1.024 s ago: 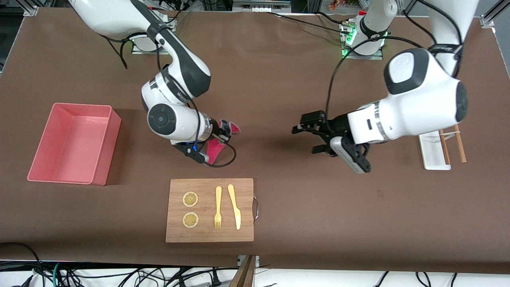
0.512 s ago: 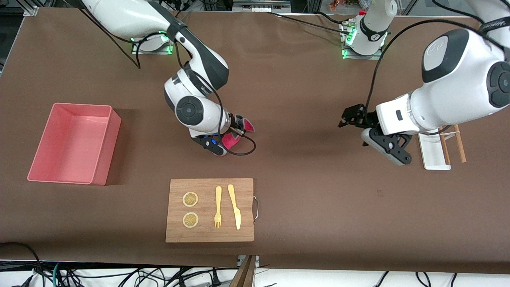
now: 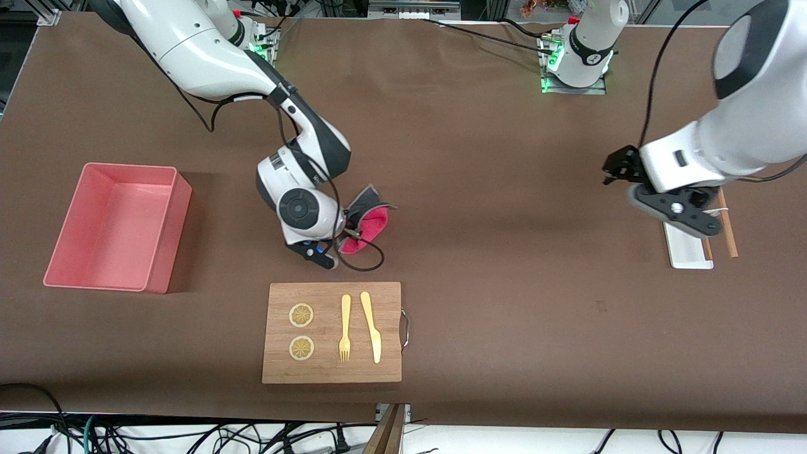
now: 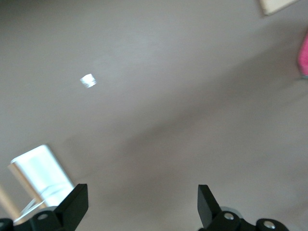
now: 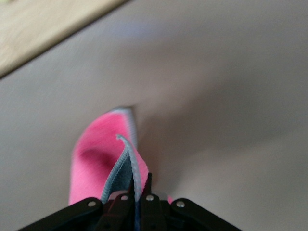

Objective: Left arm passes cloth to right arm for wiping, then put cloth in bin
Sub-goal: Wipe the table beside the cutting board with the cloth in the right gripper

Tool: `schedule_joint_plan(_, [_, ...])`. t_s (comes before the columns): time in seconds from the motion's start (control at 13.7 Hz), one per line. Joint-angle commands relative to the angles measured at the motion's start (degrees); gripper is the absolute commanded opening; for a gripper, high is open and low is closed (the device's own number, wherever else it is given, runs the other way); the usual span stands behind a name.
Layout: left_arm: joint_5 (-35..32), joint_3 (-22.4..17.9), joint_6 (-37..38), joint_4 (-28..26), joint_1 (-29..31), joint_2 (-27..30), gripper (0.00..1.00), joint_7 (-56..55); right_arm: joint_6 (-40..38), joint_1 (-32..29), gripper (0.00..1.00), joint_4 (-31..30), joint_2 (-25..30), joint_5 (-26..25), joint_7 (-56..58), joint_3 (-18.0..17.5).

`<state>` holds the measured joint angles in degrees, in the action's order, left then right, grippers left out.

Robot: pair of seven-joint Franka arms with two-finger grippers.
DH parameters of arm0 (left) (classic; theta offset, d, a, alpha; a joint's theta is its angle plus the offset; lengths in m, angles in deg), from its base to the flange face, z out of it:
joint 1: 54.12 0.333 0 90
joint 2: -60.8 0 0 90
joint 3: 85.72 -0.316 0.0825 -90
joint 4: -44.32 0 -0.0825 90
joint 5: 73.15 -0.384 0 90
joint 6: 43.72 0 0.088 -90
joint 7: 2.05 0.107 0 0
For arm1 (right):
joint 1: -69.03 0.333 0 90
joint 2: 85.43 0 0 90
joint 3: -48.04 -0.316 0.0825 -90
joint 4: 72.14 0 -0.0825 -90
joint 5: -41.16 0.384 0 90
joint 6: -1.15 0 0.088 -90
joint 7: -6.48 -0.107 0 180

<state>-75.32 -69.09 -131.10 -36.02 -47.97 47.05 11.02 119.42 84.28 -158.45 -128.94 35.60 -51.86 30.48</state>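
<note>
right hand [image 3: 345,234]: clenched on the cloth [image 3: 367,219], low over bare bench [image 3: 479,157] at 12 o'clock of the wooden board [image 3: 332,332] | left hand [image 4: 139,204]: released, empty, above the white tray [image 3: 686,247] | bin [image 3: 116,227]: at 9 o'clock of the cloth, well apart

Wooden board [image 3: 332,332] near the front camera holds two lemon slices [image 3: 301,315], fork [image 3: 345,328], knife [image 3: 371,326]. White tray [image 3: 686,249] with chopsticks [image 3: 729,232] at the left arm's end.
</note>
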Motion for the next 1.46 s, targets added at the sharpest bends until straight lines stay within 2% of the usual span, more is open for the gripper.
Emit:
schedule_joint_plan(0.0, [1.98, -13.69, -8.54, -8.64, -7.8, 7.65, 1.0, 0.2, -3.91, -1.27, 0.0, -1.06, 2.63, -0.76, 6.55, 2.61])
schedule_joint_plan(0.07, [2.08, -14.87, -16.43, -16.44, -8.17, 11.95, 1.0, 0.19, -5.58, -1.36, 0.0, -1.06, 3.16, -0.76, 9.45, 4.01])
schedule_joint_plan(0.15, [2.34, -15.75, -20.69, -21.91, -8.09, 15.04, 1.0, -0.41, -6.99, -1.71, 0.0, -1.06, 3.77, -0.76, 11.83, 5.16])
schedule_joint_plan(0.22, [2.17, -15.93, -19.95, -22.31, -7.92, 15.85, 1.0, -1.64, -8.66, -2.23, 0.0, -1.06, 4.39, -0.76, 14.02, 5.95])
schedule_joint_plan(0.37, [1.64, -15.24, -11.37, -20.57, -7.74, 15.42, 1.0, -5.24, -11.3, -2.68, 0.0, -1.14, 5.62, -0.85, 19.47, 8.58])
schedule_joint_plan(0.44, [1.64, -14.62, -9.5, -20.38, -7.91, 15.42, 1.0, -7.17, -12.53, -2.77, 0.0, -1.06, 5.88, -0.77, 22.37, 9.9])
schedule_joint_plan(1.02, [1.73, -14.09, -8.96, -20.21, -7.74, 15.42, 1.0, -7.01, -16.67, -3.47, 0.0, -0.97, 7.82, -0.85, 43.64, 20.18])
schedule_joint_plan(1.24, [2.08, -14.09, -8.96, -20.21, -7.74, 15.25, 1.0, -7.54, -16.76, -3.82, 0.0, -0.79, 8.08, -0.85, 44.9, 20.11])
schedule_joint_plan(1.39, [2.08, -14.09, -8.96, -20.21, -8.0, 15.25, 1.0, -7.54, -16.06, -3.3, 0.0, -0.79, 7.65, -0.33, 40.27, 18.19])
